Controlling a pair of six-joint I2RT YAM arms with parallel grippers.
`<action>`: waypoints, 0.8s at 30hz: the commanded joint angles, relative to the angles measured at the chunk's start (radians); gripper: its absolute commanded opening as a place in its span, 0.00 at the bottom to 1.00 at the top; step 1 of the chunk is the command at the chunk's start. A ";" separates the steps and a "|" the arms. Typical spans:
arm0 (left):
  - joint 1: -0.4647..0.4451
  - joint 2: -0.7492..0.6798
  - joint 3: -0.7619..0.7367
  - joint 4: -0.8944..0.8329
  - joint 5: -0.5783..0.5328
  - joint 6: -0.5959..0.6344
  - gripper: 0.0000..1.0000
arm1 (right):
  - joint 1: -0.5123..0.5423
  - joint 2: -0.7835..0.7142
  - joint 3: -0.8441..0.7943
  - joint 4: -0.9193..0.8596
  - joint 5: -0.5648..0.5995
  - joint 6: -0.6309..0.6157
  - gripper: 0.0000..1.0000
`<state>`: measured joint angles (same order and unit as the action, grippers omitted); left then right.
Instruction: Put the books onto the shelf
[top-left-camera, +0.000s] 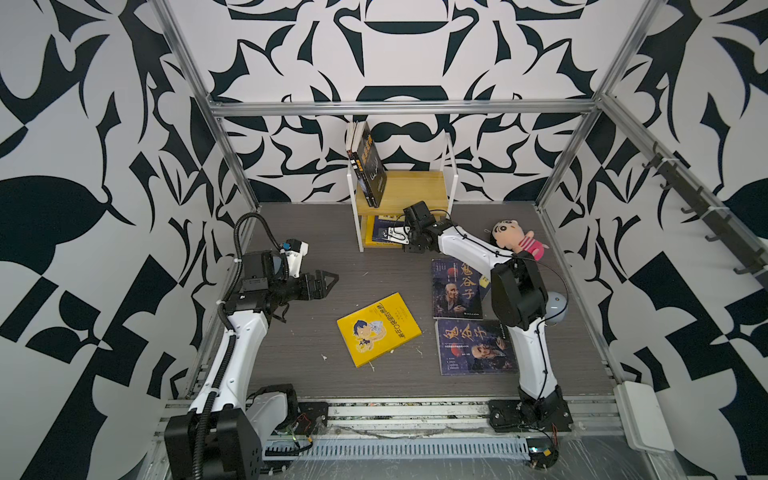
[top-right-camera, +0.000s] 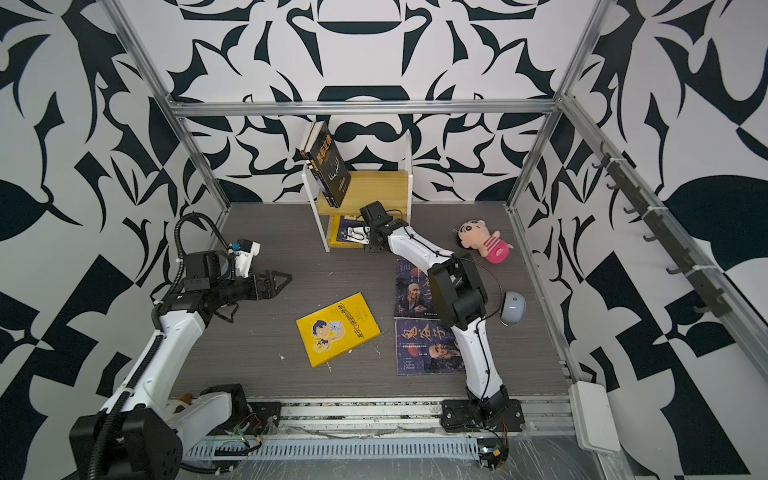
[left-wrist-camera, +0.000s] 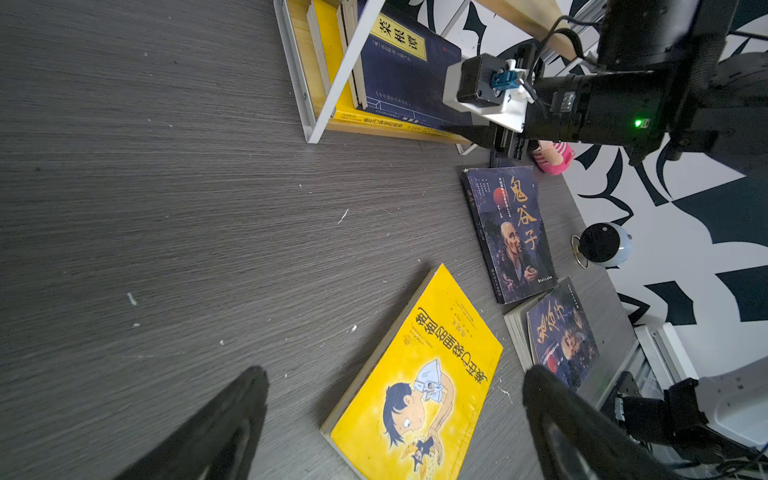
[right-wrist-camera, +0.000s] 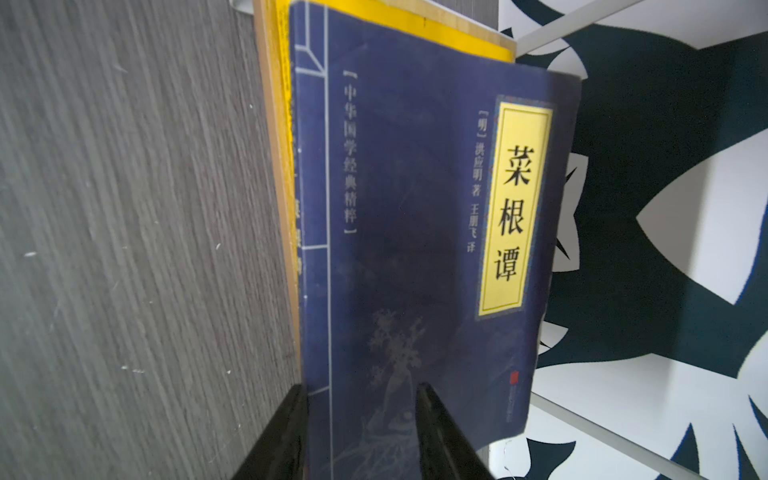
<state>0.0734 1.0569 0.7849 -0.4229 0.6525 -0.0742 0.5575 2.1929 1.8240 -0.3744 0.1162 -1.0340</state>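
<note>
Closest is the left arm's black base block (top-left-camera: 212, 440). Its left pincer (top-left-camera: 330, 280) hangs wide open and empty above the grey wood-grain table (top-left-camera: 299, 365). Ahead of its tips lies a flat yellow paperback (top-left-camera: 378, 328). The white-framed shelf (top-left-camera: 415, 187) has black books (top-left-camera: 372, 166) leaning on top. The right pincer (right-wrist-camera: 361, 387), jaws half apart, hovers over a navy book (right-wrist-camera: 415, 249) on its lower tier. Behind that wrist lie two portrait books (top-left-camera: 455, 286) and a plush doll (top-left-camera: 517, 241).

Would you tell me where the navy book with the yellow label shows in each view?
Top view: navy book on the lower tier.
Top view: navy book, same tier.
Left wrist: navy book behind the white post.
Right wrist: navy book close up, filling the view.
Shared landmark: the shelf.
</note>
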 joint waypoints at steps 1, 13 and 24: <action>0.006 0.002 -0.007 0.008 0.020 0.000 1.00 | -0.003 -0.001 0.055 0.027 0.006 0.033 0.42; 0.006 0.000 -0.011 0.017 0.026 -0.008 1.00 | 0.003 0.016 0.091 0.010 -0.040 0.080 0.50; 0.005 0.001 -0.011 0.012 0.021 -0.002 0.99 | 0.003 0.033 0.099 -0.011 -0.056 0.091 0.56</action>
<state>0.0738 1.0569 0.7849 -0.4156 0.6544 -0.0784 0.5579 2.2284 1.8839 -0.3779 0.0704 -0.9630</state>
